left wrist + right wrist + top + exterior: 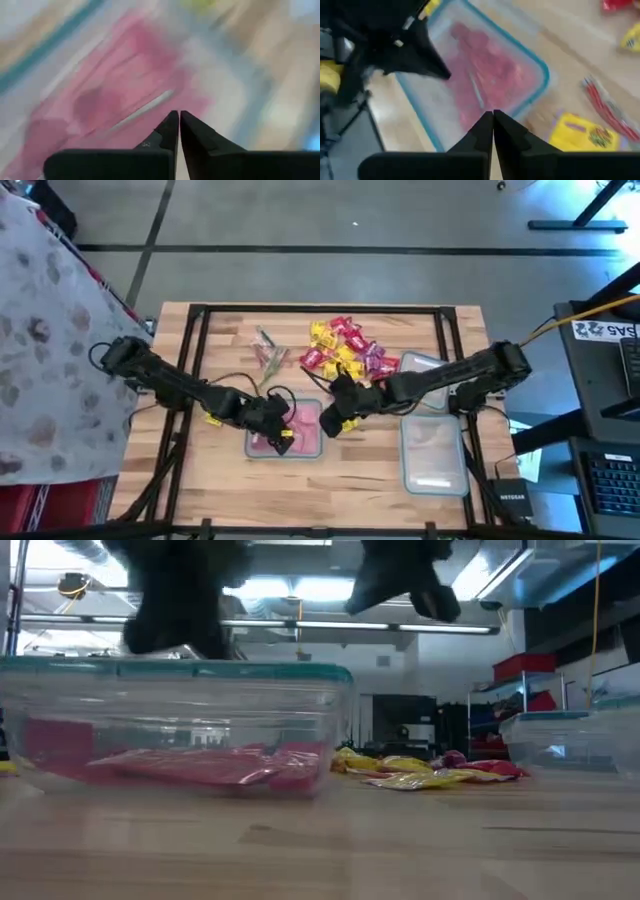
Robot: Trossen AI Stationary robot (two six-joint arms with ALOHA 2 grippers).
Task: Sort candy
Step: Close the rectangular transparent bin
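Containers (285, 428) number three, one holding pink candy (302, 420); both grippers' jaws closed.

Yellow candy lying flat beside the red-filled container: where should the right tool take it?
Take the yellow candy across its flat middle, coming straight down from above. It lies flat on the table, clear of the container rim, off to the side of the shut right tool.
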